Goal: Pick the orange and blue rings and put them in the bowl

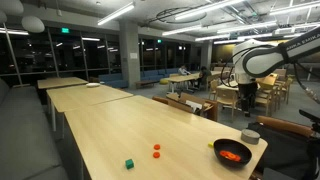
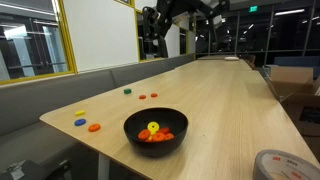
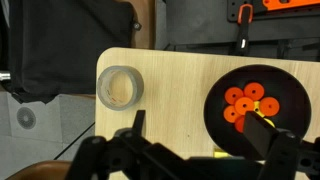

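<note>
The black bowl (image 2: 150, 148) stands near the table's end and holds several orange rings (image 3: 245, 100) and a yellow piece. In an exterior view a blue ring (image 2: 80, 122) and an orange ring (image 2: 95, 127) lie near the table's side edge. Two more orange rings (image 2: 147, 96) lie farther along, small orange dots (image 1: 156, 150) in an exterior view. My gripper (image 3: 200, 135) hangs open high over the table end, above the bowl (image 3: 213, 105), with nothing between its fingers. Both exterior views show it well above the table (image 1: 246, 93) (image 2: 151, 45).
A small green cube (image 1: 128, 163) (image 2: 127, 90) sits beyond the two orange rings. A yellow block (image 2: 80, 114) lies by the blue ring. A grey-and-white roll of tape (image 3: 120, 88) (image 2: 283, 165) stands beside the bowl at the table's end. A cushioned bench runs along one side; chairs and tables stand behind.
</note>
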Robot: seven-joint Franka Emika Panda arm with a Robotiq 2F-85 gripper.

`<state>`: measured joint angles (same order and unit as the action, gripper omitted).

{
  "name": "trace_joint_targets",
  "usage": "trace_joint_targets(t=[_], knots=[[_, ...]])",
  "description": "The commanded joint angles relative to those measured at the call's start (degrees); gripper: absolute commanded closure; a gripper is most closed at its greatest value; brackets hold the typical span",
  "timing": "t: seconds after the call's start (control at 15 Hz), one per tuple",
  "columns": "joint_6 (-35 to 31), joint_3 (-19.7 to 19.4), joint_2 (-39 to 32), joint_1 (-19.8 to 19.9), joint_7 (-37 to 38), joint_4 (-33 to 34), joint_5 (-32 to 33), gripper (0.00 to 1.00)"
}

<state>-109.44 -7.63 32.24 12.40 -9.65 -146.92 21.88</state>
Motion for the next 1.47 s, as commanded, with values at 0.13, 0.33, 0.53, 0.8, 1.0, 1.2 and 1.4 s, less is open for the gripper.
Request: trace_joint_targets(t=[0.13,0.33,0.53,0.8,1.0,1.2,1.4], knots=[[0.26,-0.68,0.33,-0.82,0.33,0.45,0.34,0.0],[-0.7,-0.51,0.28,-1.24,0.61,0.38,-0.11,0.0],[-4.63,1.41,-1.96,-4.39,2.61,0.42,-2.49,0.0],[-14.34,5.23,-6.93,-8.19,5.83,2.14,-2.46,0.0],[-24.49,7.58,-14.4,-9.63,9.38,5.63,-2.79,0.0],[-31.97,8.72,-23.67,-10.08,13.16,11.61,-4.81,0.0],[-34.79,8.64,-32.98,-10.92,14.88,19.36,-10.09,0.0]])
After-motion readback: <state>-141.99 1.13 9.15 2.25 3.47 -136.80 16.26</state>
